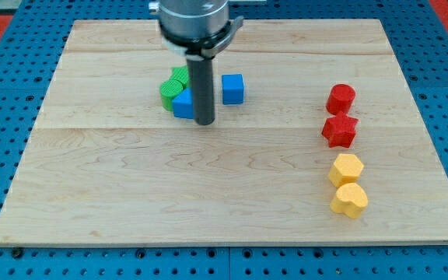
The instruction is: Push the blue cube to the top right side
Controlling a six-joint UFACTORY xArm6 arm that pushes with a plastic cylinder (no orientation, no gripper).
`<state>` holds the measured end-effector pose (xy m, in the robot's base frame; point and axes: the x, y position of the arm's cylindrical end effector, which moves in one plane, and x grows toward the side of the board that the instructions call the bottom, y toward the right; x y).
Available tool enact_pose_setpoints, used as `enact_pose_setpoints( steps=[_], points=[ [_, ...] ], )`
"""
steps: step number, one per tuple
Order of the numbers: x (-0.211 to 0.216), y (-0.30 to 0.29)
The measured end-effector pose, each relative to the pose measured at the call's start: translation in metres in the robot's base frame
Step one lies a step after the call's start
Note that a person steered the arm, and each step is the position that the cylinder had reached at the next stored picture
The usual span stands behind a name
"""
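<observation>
The blue cube (232,89) sits on the wooden board (232,187), a little above its middle. My tip (204,122) rests on the board just left of and below the cube, a small gap apart from it. A second blue block (182,104) lies right against the rod's left side, partly hidden by it; its shape is unclear. Two green blocks, a round one (180,76) and another (168,94), sit touching the second blue block at its upper left.
At the view's right stand a red round block (340,99), a red star-like block (339,131), a yellow hexagon-like block (346,168) and a yellow heart-like block (349,200), in a column. The arm's grey mount (195,23) hangs over the board's top edge.
</observation>
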<state>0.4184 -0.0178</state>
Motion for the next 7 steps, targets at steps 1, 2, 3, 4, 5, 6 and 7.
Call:
enact_pose_setpoints(
  steps=[1, 2, 3, 4, 5, 6, 7],
  points=[
    [-0.022, 0.07],
    [-0.035, 0.131],
    [-0.037, 0.143],
    [-0.037, 0.143],
    [-0.045, 0.163],
    [-0.058, 0.185],
    [-0.064, 0.19]
  ],
)
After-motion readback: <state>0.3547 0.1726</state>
